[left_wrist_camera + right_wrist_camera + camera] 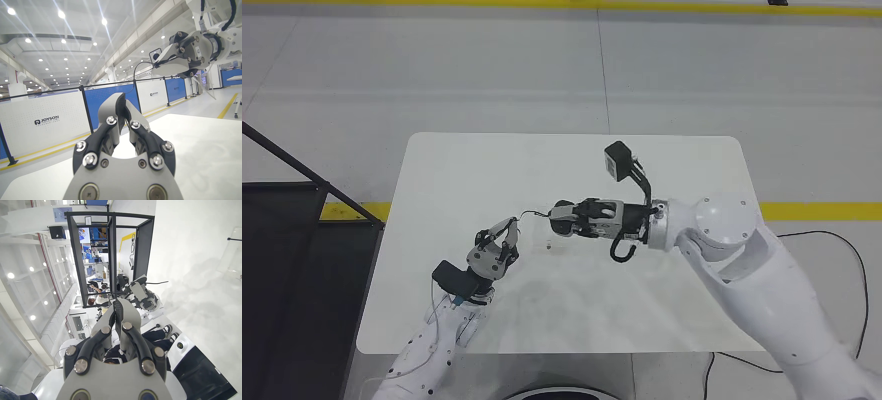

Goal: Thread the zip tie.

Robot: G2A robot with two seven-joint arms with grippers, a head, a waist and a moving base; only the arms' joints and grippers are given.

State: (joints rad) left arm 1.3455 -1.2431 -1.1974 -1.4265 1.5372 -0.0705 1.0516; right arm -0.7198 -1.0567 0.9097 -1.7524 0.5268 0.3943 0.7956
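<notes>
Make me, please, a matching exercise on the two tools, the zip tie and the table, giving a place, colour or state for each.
1 left tool
2 right tool
3 zip tie
4 table

A white, rounded corners
B thin, black, arcing in the air
C shut on one end, about mid-table
D shut on the other end, left of mid-table

Pairs: 1-D, 2-C, 3-B, 4-A

You're in a big industrial hall here, a robot lab or factory floor by the look of it. You've got a polished grey floor striped with yellow lines, a high ceiling dotted with round lights, and white and blue partition panels fencing off your white table.
</notes>
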